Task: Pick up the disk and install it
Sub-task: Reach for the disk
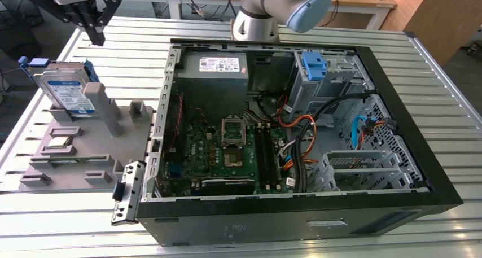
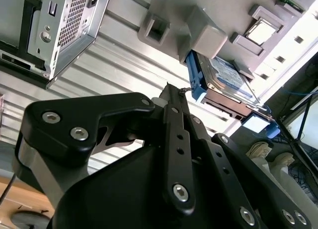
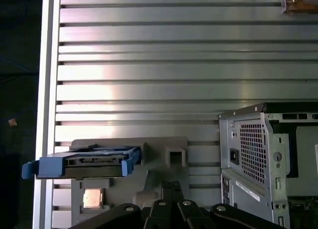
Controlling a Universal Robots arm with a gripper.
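Slatted metal table (image 1: pixel 446 86) | silver hard drive in blue carrier frame (image 1: pixel 69 93) stood on edge in grey plastic fixture (image 1: pixel 98 139) | black gripper (image 1: pixel 96 39) hung apart from it, fingers clenched, empty.

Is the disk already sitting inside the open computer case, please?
No, the disk stands on edge in the grey holder on the table, outside the computer case.

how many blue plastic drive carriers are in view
2. One frames the disk, standing in the grey holder at the exterior view's left. The other, an empty blue bracket, sits inside the computer case. Others may be hidden.
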